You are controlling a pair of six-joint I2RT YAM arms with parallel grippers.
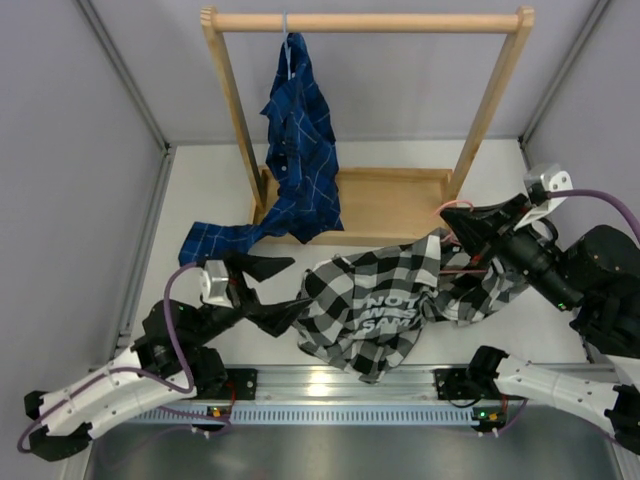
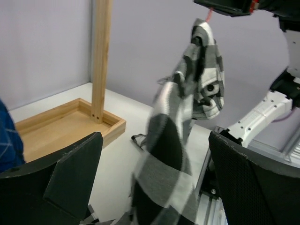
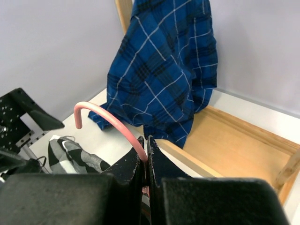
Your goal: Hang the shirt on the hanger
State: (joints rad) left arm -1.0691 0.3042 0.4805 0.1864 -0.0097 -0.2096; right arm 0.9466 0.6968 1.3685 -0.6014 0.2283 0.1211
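The black-and-white check shirt [image 1: 385, 300] with pale lettering hangs between the two arms above the table front. In the left wrist view it [image 2: 187, 117] drapes down from the right gripper. The pink hanger [image 1: 458, 207] shows its hook and part of its arms; the rest is hidden in the shirt. My right gripper [image 1: 470, 228] is shut on the hanger's neck [image 3: 123, 127]. My left gripper [image 1: 275, 290] is open, its wide-apart fingers [image 2: 70, 173] on either side of the shirt's lower edge, not pinching it.
A wooden rack [image 1: 365, 22] with a tray base [image 1: 390, 205] stands at the back. A dark blue grid shirt [image 1: 298, 150] hangs on it from a pale hook, its sleeve trailing onto the table at the left [image 1: 215, 240]. Grey walls enclose the table.
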